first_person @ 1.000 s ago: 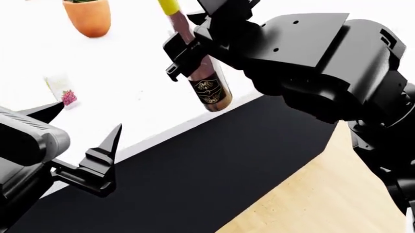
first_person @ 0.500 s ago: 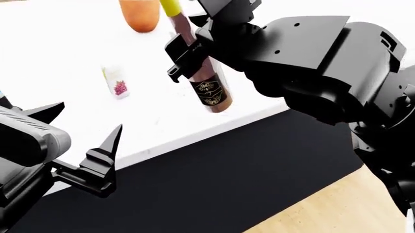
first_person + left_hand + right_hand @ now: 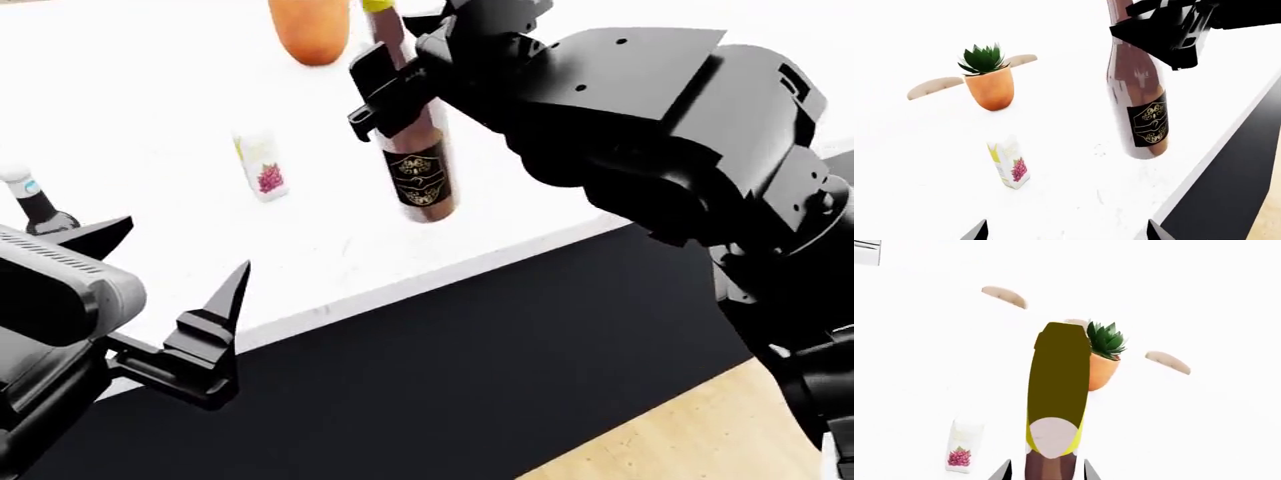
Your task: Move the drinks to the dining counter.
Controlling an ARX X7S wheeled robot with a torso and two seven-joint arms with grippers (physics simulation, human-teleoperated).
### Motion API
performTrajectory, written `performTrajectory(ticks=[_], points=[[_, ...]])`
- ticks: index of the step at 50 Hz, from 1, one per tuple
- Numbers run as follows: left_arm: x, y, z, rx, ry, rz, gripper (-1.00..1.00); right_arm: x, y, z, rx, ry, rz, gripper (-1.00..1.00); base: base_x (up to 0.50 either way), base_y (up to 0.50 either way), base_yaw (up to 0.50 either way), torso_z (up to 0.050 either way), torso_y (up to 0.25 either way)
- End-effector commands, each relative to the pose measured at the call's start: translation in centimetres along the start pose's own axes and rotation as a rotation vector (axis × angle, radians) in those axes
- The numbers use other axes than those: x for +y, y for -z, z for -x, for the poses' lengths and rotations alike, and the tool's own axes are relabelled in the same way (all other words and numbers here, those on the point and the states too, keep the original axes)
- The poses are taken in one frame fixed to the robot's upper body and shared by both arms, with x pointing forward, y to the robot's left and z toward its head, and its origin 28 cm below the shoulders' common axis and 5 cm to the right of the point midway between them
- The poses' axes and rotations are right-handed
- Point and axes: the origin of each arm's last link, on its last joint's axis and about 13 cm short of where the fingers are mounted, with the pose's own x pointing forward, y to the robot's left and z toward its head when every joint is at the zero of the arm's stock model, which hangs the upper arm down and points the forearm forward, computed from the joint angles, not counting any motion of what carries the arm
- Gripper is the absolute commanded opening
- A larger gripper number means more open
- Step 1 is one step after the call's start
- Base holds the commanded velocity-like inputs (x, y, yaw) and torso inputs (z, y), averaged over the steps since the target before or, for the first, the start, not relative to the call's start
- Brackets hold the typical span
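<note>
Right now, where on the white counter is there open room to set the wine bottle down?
Bare top lies between the wine bottle, held by the right gripper, and the counter front edge. More lies between the grape carton and that edge. It is tighter toward the plant pot and near the small dark bottle by the left gripper.

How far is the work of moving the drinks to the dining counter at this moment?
Looks done: the grape carton and the small dark bottle stand on the white counter. In hand: the right gripper holds the wine bottle above it. Left: setting it down. The left gripper is open, empty.
</note>
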Motion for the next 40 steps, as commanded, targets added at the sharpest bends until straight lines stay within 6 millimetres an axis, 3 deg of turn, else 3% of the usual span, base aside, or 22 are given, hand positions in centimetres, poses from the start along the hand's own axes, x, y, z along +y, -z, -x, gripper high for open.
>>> performTrajectory(ticks=[1, 24, 40], points=[[0.1, 0.2, 0.2, 0.003, -0.007, 0.004, 1.00, -2.0, -1.1, -0.3, -0.071, 0.159, 0.029, -1.00, 0.00, 0.00, 0.00, 0.000, 0.010], [0.2, 0.6, 0.1, 0.016, -0.013, 0.015, 1.00, -4.6, -1.4, -2.7, -0.105, 0.210, -0.008, -1.00, 0.00, 0.00, 0.00, 0.000, 0.003], [0.2, 1.0, -0.2, 0.033, -0.014, 0.014, 1.00, -5.0, -1.1, -4.4, -0.140, 0.197, -0.062, -1.00, 0.00, 0.00, 0.00, 0.001, 0.003]])
